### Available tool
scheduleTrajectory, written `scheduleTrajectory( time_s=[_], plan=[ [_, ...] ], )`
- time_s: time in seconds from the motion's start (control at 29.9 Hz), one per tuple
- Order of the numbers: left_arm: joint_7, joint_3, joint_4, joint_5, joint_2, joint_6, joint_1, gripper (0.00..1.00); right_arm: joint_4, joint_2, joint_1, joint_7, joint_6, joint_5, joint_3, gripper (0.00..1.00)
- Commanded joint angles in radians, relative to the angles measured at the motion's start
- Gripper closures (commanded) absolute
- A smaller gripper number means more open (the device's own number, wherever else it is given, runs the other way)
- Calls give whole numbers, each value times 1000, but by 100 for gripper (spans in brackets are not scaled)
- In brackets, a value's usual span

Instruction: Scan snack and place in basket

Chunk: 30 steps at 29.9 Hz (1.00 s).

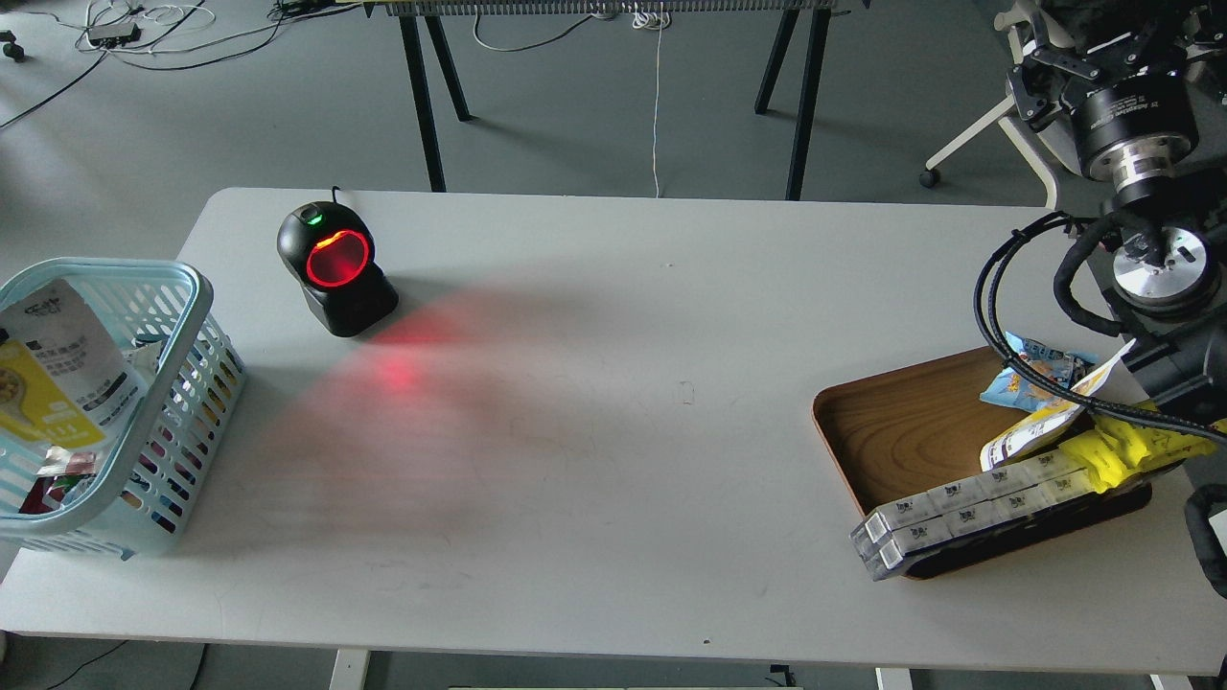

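Note:
The snack point(57, 374), a flat yellow-and-white pouch with black text on its white top, is held tilted by my left gripper at the light blue basket point(196, 287) at the table's left edge, above other packs. My right arm comes in at the far right. Its gripper point(1043, 69) is dark and raised at the top right, above the table's back corner and far from the basket; its fingers cannot be told apart. Nothing shows in it. My left gripper is out of view.
A black scanner point(335, 268) with a glowing red ring stands at the back left and casts red light on the table. A brown wooden tray point(901, 431) at the right holds a blue bag, a yellow-white pouch, a yellow pack and long white boxes point(959, 513). Arm cables hang over the tray.

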Motion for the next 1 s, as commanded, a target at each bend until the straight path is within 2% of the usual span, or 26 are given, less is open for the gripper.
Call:
scheduleTrajectory(
  time_s=[0.0, 0.07, 0.17, 0.3, 0.43, 0.57, 0.7, 0.9, 0.97],
  plan=[
    [0, 27, 1, -1, 0, 17, 0, 92, 1, 0, 1, 0, 0, 0, 0, 4],
    [0, 32, -1, -4, 0, 34, 0, 79, 1, -1, 1, 0, 0, 0, 0, 4],
    [0, 30, -1, -116, 0, 62, -2, 45, 1, -6, 1, 0, 0, 0, -1, 4],
    [0, 24, 7, -424, 0, 46, -6, 30, 1, -6, 1, 0, 0, 0, -1, 4],
    [0, 0, 38, -748, -27, -7, -32, 26, 1, -12, 5, -2, 0, -6, -8, 1],
    [0, -78, 94, -1027, -125, -163, -71, 25, -2, -24, 21, -2, 0, -8, -8, 1],
    [0, -201, 211, -1369, -258, -380, -97, 25, -4, -55, 40, -2, 0, -8, -8, 1],
    [0, -361, 468, -1736, -455, -670, -97, 11, -16, -87, 72, -14, 0, -8, -6, 1],
    [0, -416, 560, -1826, -542, -736, -98, 5, -16, -89, 75, -12, 0, -8, -4, 1]
  ],
)
